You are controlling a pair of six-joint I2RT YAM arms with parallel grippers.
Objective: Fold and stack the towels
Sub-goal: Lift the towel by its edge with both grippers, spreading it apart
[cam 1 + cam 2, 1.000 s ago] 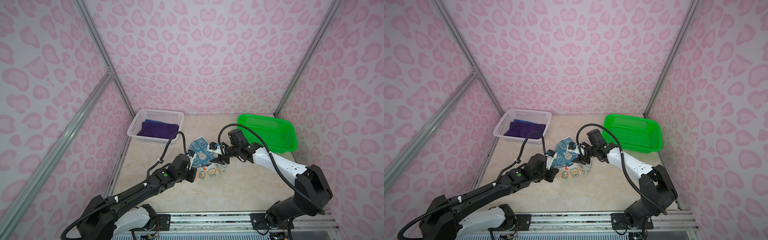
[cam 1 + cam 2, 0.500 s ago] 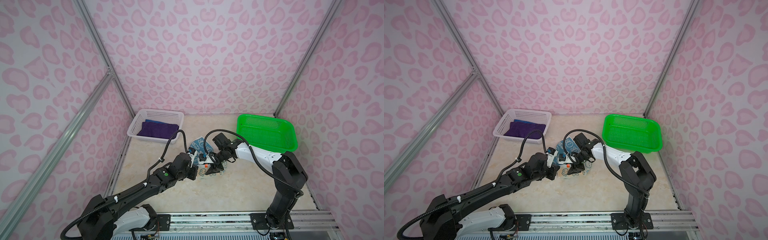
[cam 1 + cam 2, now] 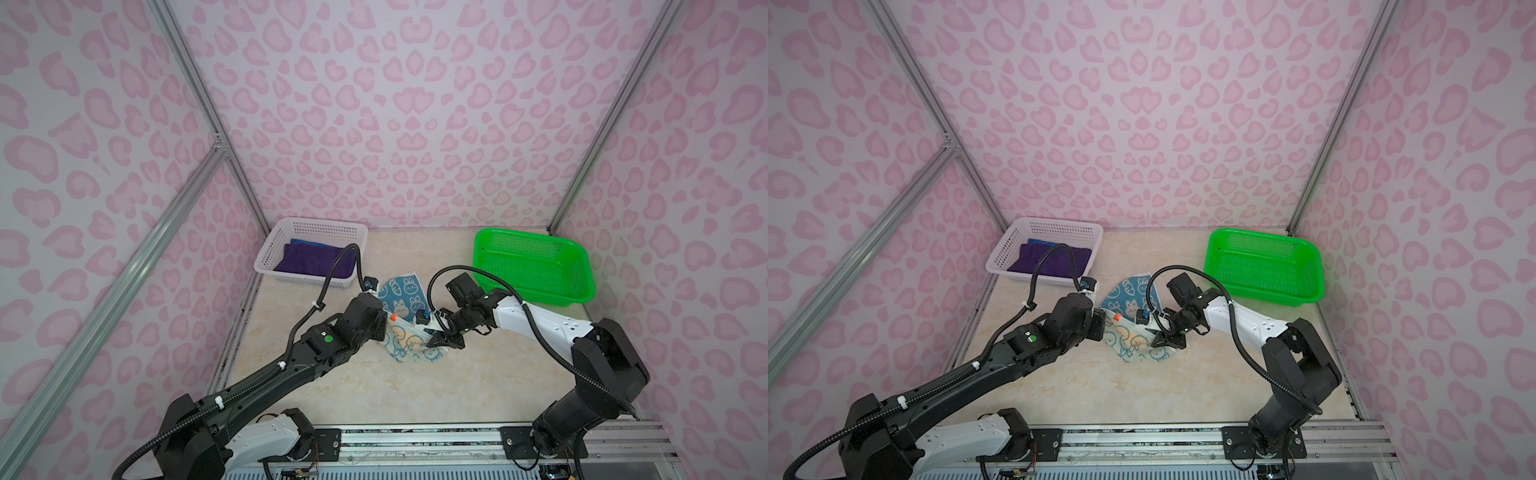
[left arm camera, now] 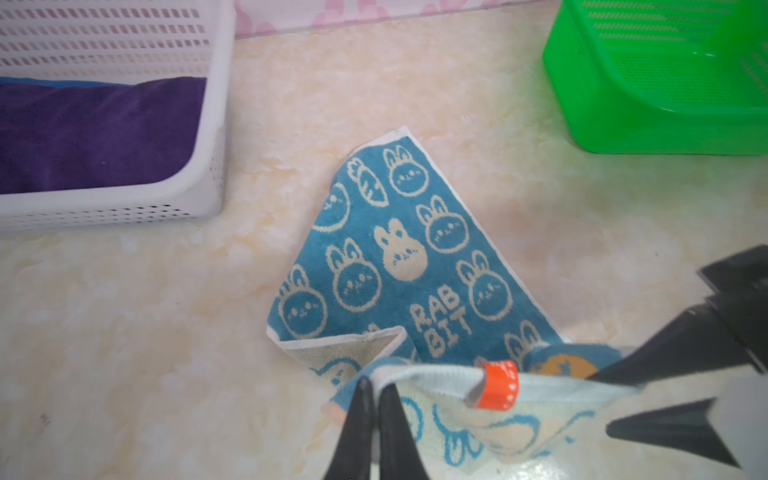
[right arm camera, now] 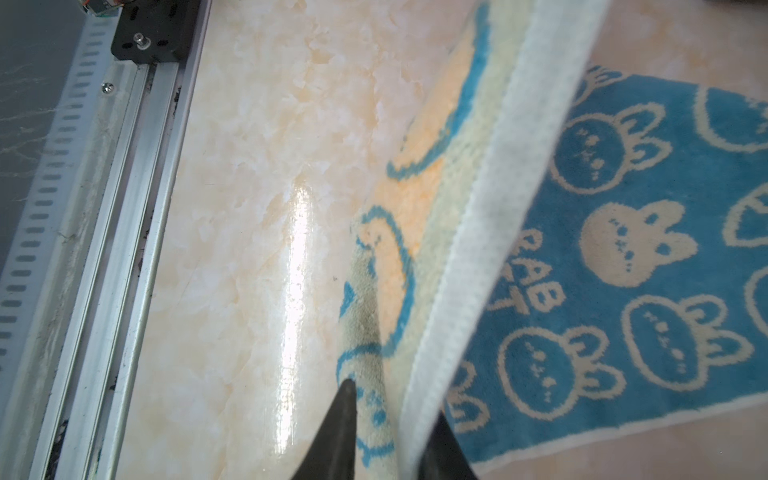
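The teal rabbit towel (image 3: 405,293) (image 3: 1127,297) (image 4: 399,249) (image 5: 623,249) lies mid-table, its near edge lifted and turned pale side out. My left gripper (image 3: 386,322) (image 3: 1102,323) (image 4: 372,382) is shut on one end of that raised hem, beside an orange tag (image 4: 496,386). My right gripper (image 3: 436,338) (image 3: 1160,338) (image 5: 394,399) is closing on the other end, its fingers (image 4: 685,345) on both sides of the bunched cloth. The purple towel (image 3: 311,259) (image 3: 1050,259) (image 4: 95,133) lies on the blue towel (image 3: 303,242) (image 3: 1036,241) in the white basket.
The white basket (image 3: 266,266) (image 3: 994,266) (image 4: 212,124) stands at the back left. An empty green basket (image 3: 540,297) (image 3: 1266,291) (image 4: 623,124) stands at the back right. Pink patterned walls close three sides. A metal rail (image 5: 104,249) runs along the front edge.
My right gripper has dropped to the towel's lifted near edge and its jaws have narrowed onto the cloth. The left gripper has kept its hold and risen.
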